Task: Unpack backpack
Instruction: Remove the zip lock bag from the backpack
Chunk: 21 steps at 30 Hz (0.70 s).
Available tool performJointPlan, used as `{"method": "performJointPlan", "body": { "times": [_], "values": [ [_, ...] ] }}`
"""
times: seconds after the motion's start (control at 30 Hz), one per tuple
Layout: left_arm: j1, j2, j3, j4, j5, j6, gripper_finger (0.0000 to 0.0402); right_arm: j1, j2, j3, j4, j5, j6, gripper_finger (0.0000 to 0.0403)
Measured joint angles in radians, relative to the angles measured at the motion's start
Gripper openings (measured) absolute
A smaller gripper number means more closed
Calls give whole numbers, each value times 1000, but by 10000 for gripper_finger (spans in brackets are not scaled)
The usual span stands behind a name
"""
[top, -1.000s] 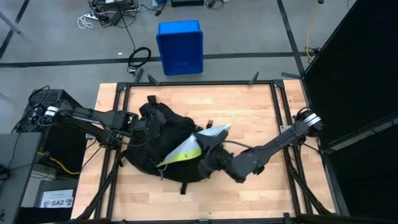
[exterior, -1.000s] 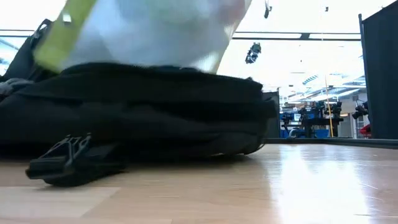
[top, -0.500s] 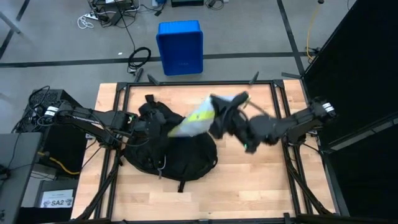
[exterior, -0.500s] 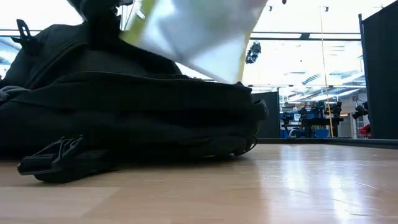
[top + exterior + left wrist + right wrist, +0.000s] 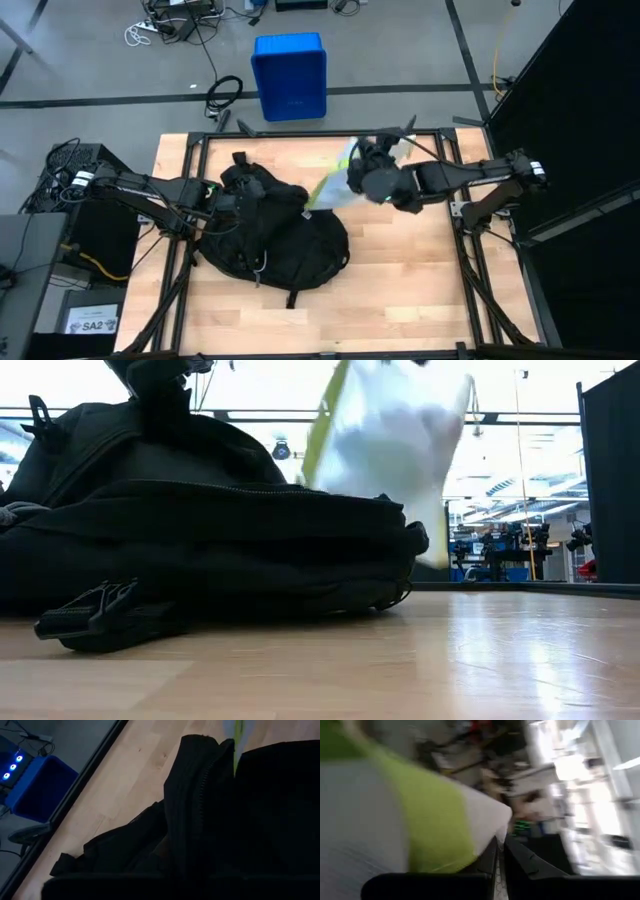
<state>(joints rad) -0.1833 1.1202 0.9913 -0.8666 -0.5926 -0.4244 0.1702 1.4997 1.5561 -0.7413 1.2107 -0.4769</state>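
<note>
The black backpack lies on the wooden table, left of its middle, and fills the left of the low view. My left gripper is shut at the backpack's far left part. My right gripper hangs over the far middle of the table, shut on a flat white packet with a lime-green band. In the low view the packet hangs in the air above and behind the backpack. It also fills the left of the right wrist view. My left gripper is shut on black fabric at the backpack's far left part, beside a zip-edged flap. The fabric hides the fingers in the wrist view, so the exact hold does not show. The backpack's body rests on the table. My right gripper pinches the packet between its two fingers at a white edge next to the green band. The fingers reach in roughly level from the table's right side. The packet is lifted clear of the backpack and the table and hangs tilted.
A blue bin stands on the floor beyond the table's far edge. A black metal frame runs round the table. Bare wood lies on the near and right parts of the table.
My right gripper has swung from over the backpack's near right side toward the table's far edge and right, turning as it went. It kept hold of the packet, which has come out of the backpack and is now clear of it. The backpack has sunk flatter.
</note>
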Motion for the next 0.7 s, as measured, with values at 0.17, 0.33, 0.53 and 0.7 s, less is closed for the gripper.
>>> {"method": "performJointPlan", "body": {
  "times": [0.17, 0.33, 0.53, 0.7],
  "values": [
    [0, 0, 0, -1, 1, 0, 0, -27, 3, -1, -371, -30, 373, 0],
    [0, 0, 1, -2, -13, 0, 0, 3, 3, -1, -525, -42, 543, 0],
    [0, 0, 1, -2, -15, -6, 0, 104, 3, -3, -532, -195, 664, 0],
    [0, 0, 1, -2, -16, -19, 0, 206, 3, -96, -496, -393, 747, 0]
  ]
}}
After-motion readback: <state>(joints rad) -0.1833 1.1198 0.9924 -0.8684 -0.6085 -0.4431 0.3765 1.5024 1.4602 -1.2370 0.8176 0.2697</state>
